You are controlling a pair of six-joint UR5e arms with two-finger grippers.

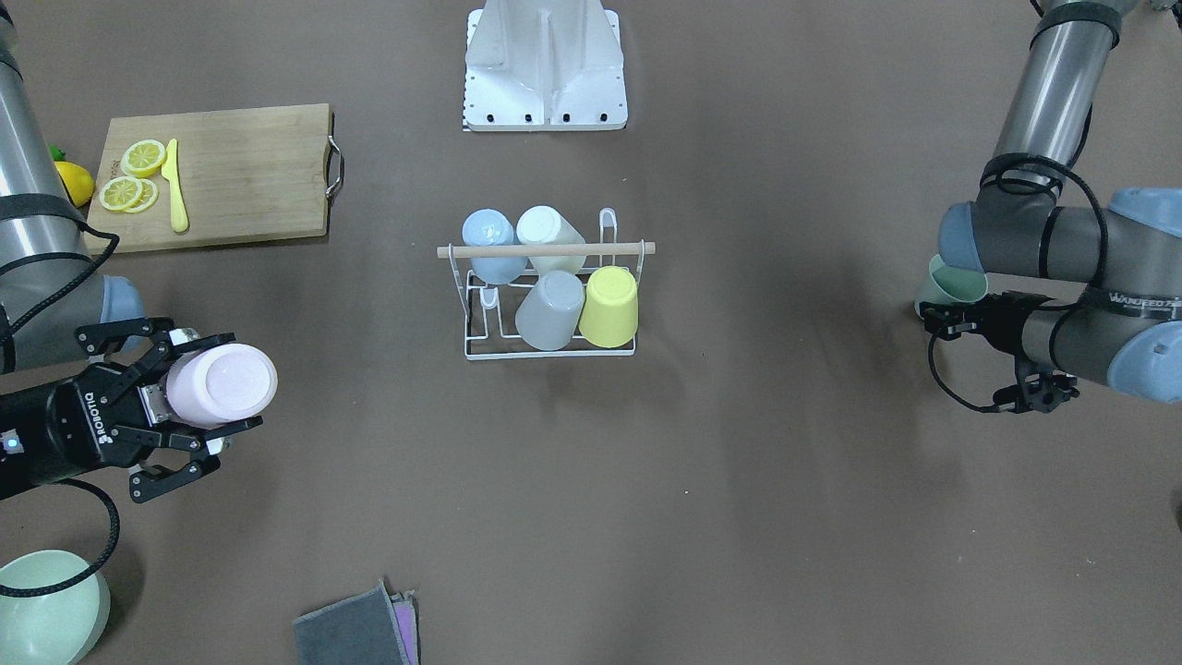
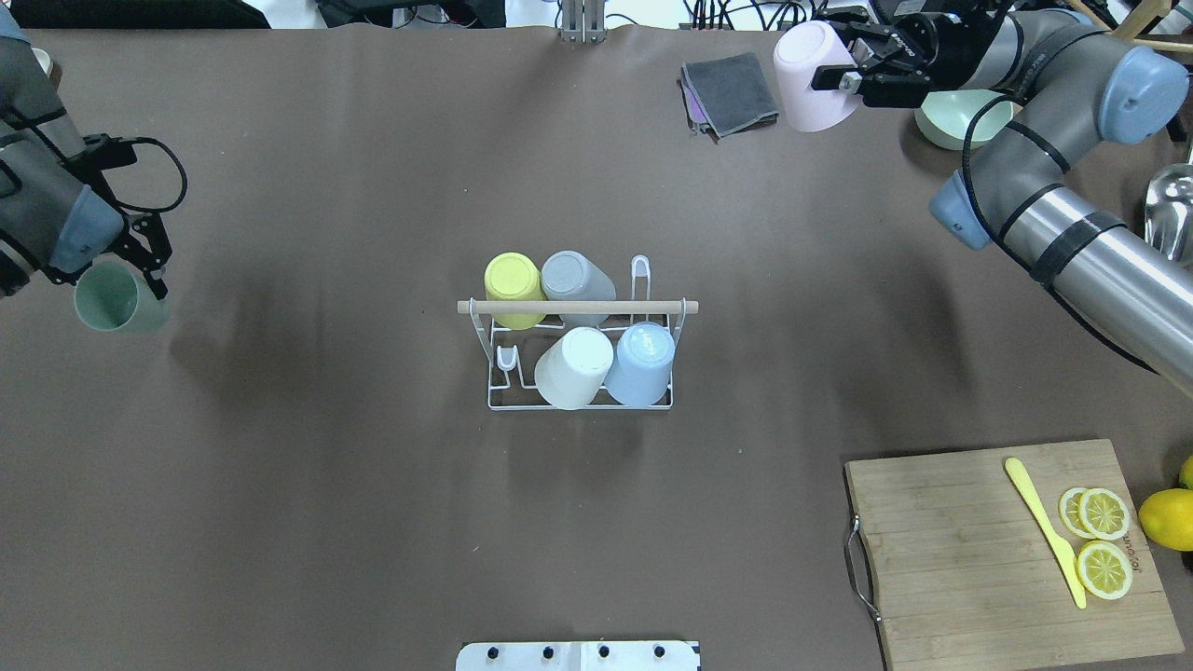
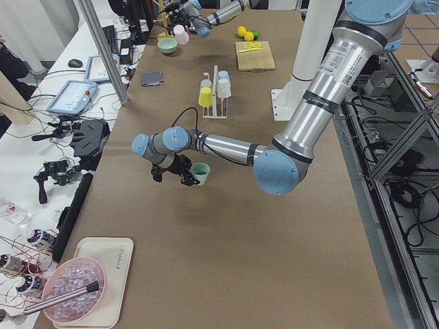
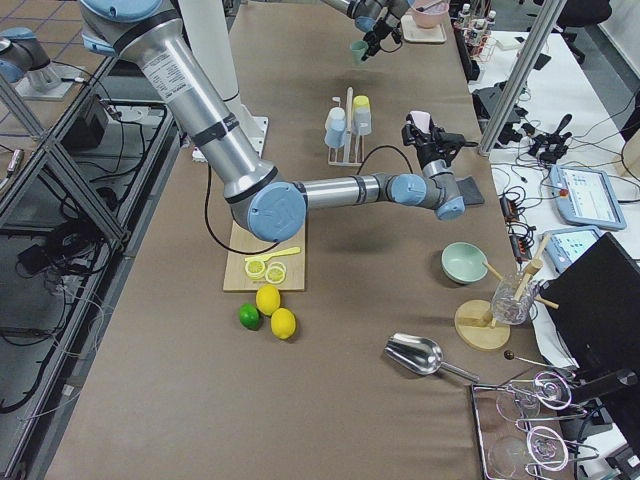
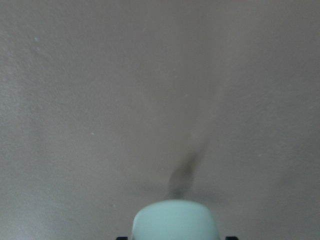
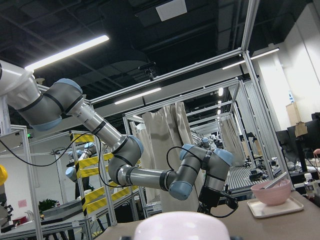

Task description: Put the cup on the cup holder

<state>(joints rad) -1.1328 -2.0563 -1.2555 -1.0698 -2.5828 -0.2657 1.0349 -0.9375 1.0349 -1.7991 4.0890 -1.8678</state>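
Pink cup (image 1: 226, 386) | right hand (image 1: 209, 380) marked ROBOTIQ clamps it | left hand (image 2: 129, 283) grips green cup (image 2: 110, 304)

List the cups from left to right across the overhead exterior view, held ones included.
green cup → yellow cup → white cup and grey cup → blue cup → pink cup. The white cup and grey cup line up with each other between yellow and blue, so they share a place.
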